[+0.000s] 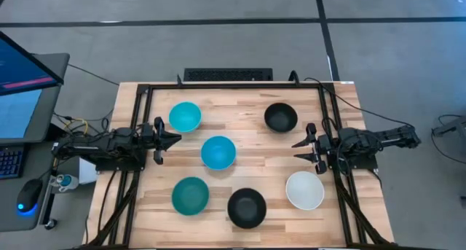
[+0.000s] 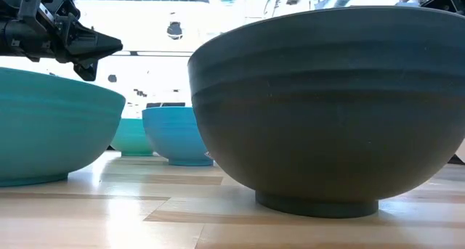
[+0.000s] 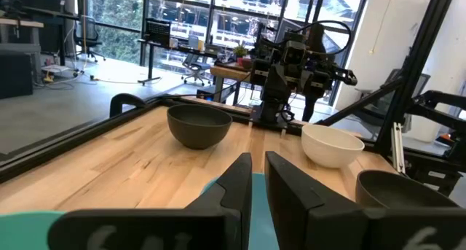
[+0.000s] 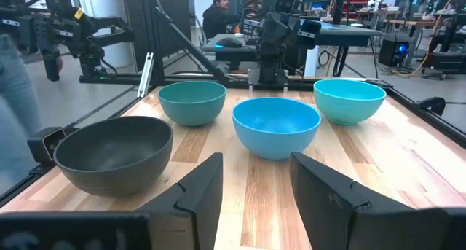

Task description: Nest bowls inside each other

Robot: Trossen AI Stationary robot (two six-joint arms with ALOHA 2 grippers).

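Six bowls stand upright on their bases on the wooden table, apart from one another: light cyan [image 1: 185,116], blue [image 1: 218,152], dark teal [image 1: 191,195], a black one at the far side [image 1: 280,117], a black one at the near edge [image 1: 247,207] and white [image 1: 304,189]. My left gripper [image 1: 177,139] hovers shut at the table's left, between the cyan and blue bowls, pointing right. My right gripper [image 1: 295,149] hovers open at the table's right, between the far black bowl and the white bowl, pointing left. The right wrist view shows the blue bowl [image 4: 276,126] ahead of the open fingers.
A black metal frame [image 1: 233,84] borders the table on its far, left and right sides. The blue bowl stands between the two grippers. A monitor [image 1: 25,75] and a mouse stand left of the table. A person [image 4: 218,9] sits in the room beyond.
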